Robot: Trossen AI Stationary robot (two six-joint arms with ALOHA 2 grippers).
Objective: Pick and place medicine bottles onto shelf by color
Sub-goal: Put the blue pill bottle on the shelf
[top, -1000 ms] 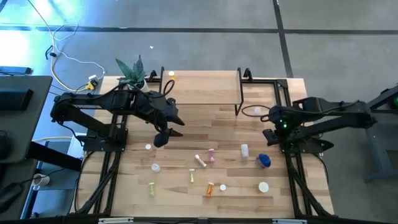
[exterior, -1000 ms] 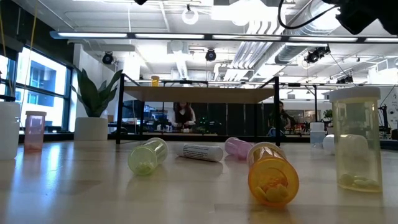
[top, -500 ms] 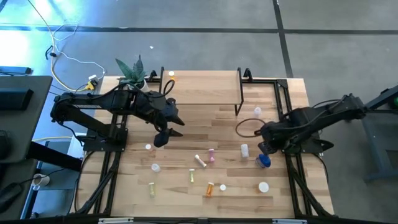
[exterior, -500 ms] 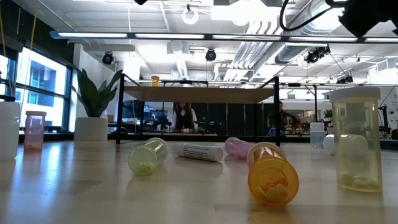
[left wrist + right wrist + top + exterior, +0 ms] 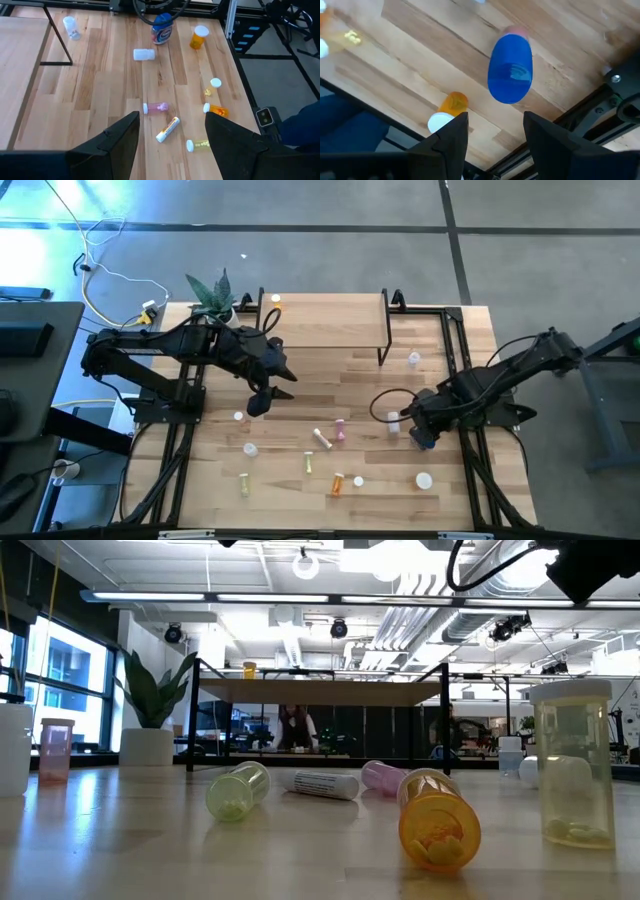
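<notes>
Right gripper [image 5: 419, 432] low over the right side of the table [image 5: 350, 380], directly above the blue bottle [image 5: 510, 68]; jaws spread and empty, bottle standing upright on the wood just beyond the fingertips as the wrist view shows it. An orange bottle [image 5: 448, 110] with a white cap stands near the table edge just beyond. Left gripper [image 5: 262, 398] hangs above the table's left-centre, jaws spread, nothing in them. Shelf [image 5: 325, 320] at the back centre, one orange bottle [image 5: 275, 301] on its left end. A white bottle [image 5: 393, 422] lies just left of the right gripper; a clear bottle [image 5: 414, 360] stands by the shelf's right leg. Mid-table: a pink bottle [image 5: 340, 429] and a white tube-like bottle [image 5: 322, 439] lying close together, a yellow-green one [image 5: 309, 465] nearer the front, an orange one [image 5: 338, 484] on its side near the front edge. Small white-capped bottles at left front [image 5: 249, 449], [image 5: 237, 417], and another yellow-green one [image 5: 244, 483]. Plant [image 5: 212, 294] at the back-left corner. Low view: tall yellow bottle [image 5: 573, 765] upright at the right, orange and green ones lying in the foreground.
</notes>
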